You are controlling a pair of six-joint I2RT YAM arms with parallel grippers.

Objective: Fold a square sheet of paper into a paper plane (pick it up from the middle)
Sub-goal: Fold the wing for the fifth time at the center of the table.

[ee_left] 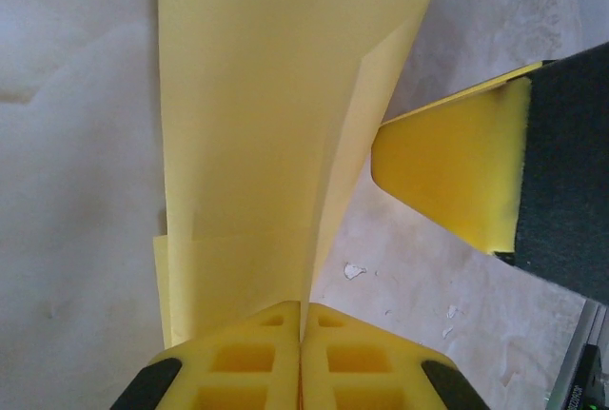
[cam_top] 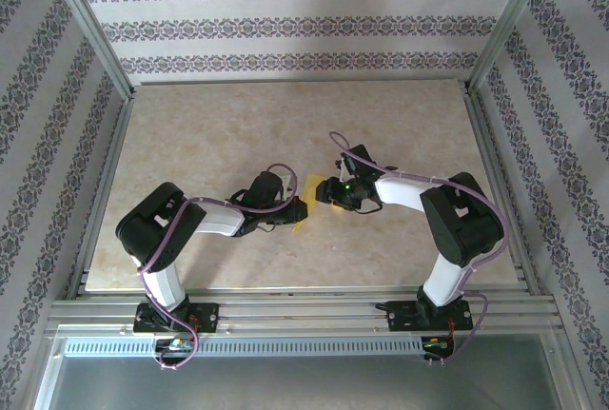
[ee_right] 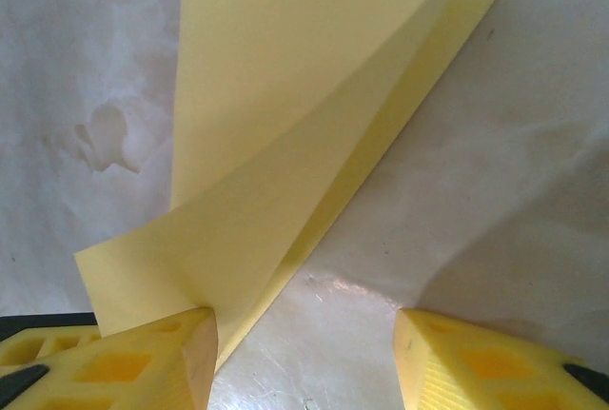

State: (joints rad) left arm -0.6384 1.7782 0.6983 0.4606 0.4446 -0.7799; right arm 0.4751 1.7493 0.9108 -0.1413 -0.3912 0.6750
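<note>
The square sheet of paper [ee_left: 276,96], folded over with one flap lifted, sits mid-table [cam_top: 209,134] between the arms. The left gripper [ee_left: 301,320] pinches its near edge, jaws pressed together. The right gripper [ee_right: 304,343] is released, jaws apart, one finger [ee_right: 143,362] over the flap. From above, bare table surrounds them.
</note>
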